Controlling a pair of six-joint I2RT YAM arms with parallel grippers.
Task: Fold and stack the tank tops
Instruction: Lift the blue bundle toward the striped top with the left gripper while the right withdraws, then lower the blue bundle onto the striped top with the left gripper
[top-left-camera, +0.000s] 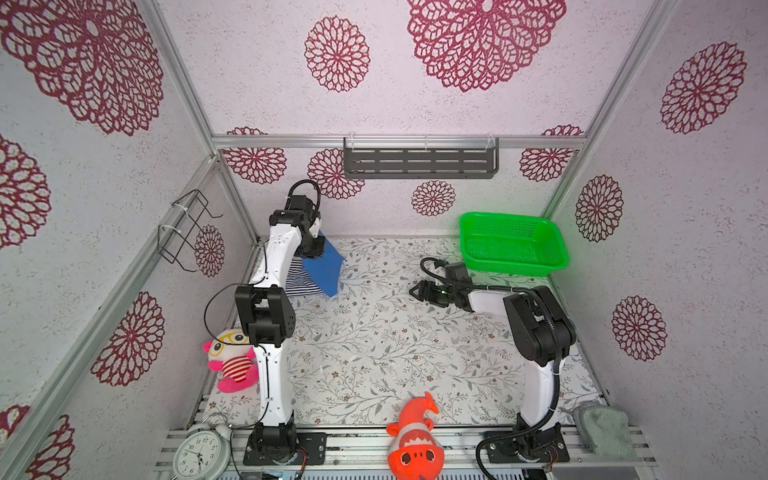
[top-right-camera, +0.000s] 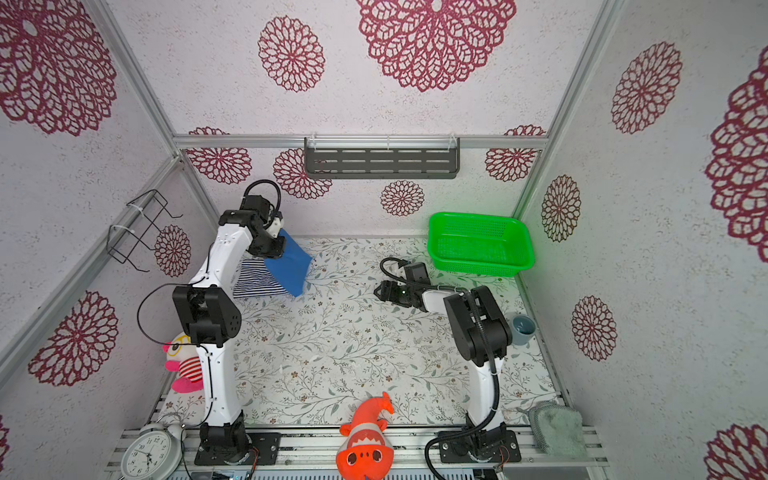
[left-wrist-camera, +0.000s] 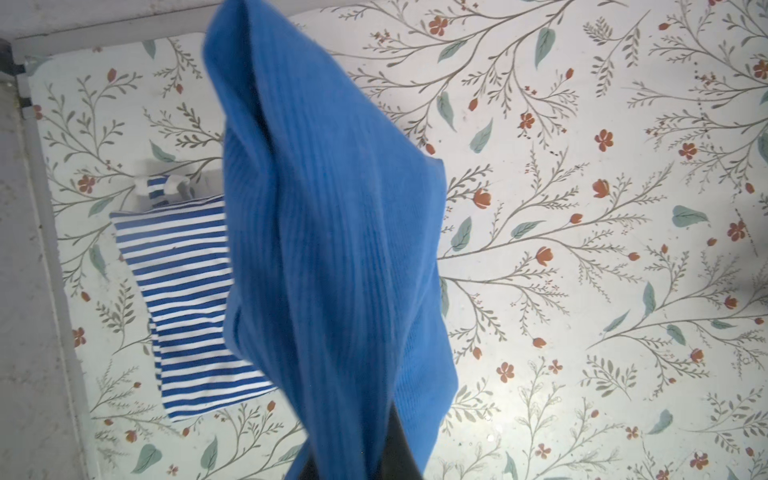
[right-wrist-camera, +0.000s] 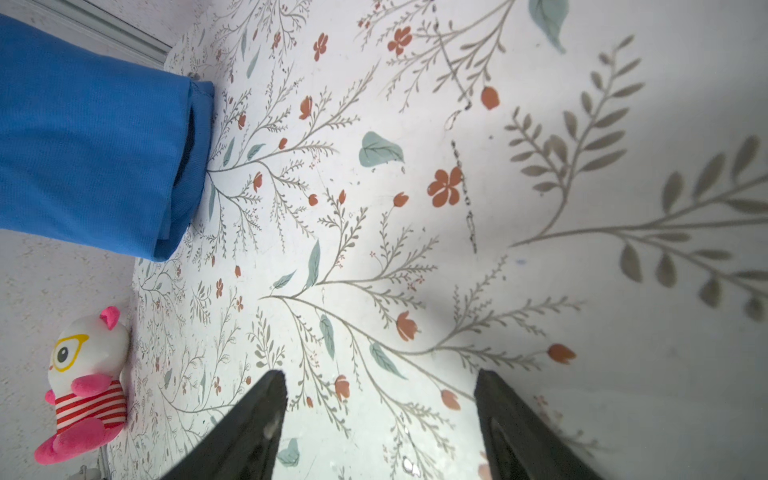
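Fingers (left-wrist-camera: 397, 451) of the left gripper (top-left-camera: 314, 245) are clamped on the plain royal-blue ribbed cloth tank top (top-left-camera: 326, 266), which hangs beside the folded navy-and-white striped tank top (top-left-camera: 299, 282) at the far left of the floral-patterned table (top-left-camera: 395, 353). The right gripper (right-wrist-camera: 380, 374) is spread wide and empty.
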